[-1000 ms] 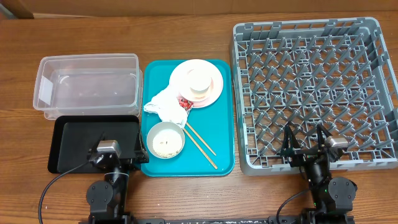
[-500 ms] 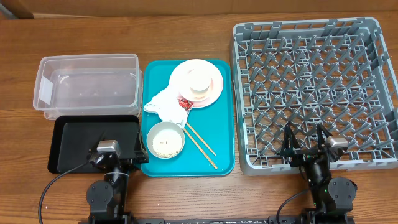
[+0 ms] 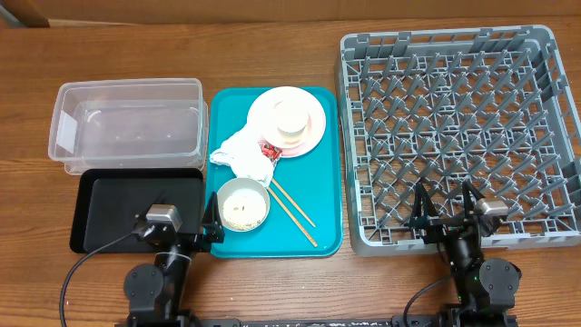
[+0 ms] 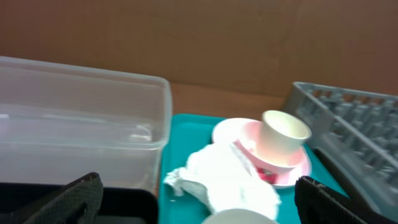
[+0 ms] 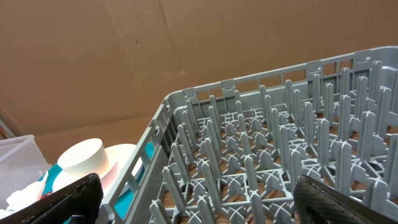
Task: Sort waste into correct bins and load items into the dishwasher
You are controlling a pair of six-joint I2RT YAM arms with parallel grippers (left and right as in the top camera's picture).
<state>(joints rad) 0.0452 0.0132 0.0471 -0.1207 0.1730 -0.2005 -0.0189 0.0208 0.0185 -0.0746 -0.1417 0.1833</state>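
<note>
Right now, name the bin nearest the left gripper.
The black tray, directly beside the left gripper; the clear tub sits behind it, farther away.

There are two chopsticks (image 3: pixel 292 211) and one each of tub (image 3: pixel 127 132), black tray (image 3: pixel 113 207), teal tray (image 3: pixel 323 186), rack (image 3: pixel 445 39), plate (image 3: pixel 315 129), cup (image 3: pixel 292 116), bowl (image 3: pixel 219 204), napkin (image 3: pixel 242 154) and wrapper (image 3: pixel 269 150).

free: clear tub (image 3: pixel 127 125) open-topped | blocked: grey rack (image 3: pixel 458 136) pegs upright throughout; napkin (image 3: pixel 243 156) touching plate (image 3: pixel 261 111)
</note>
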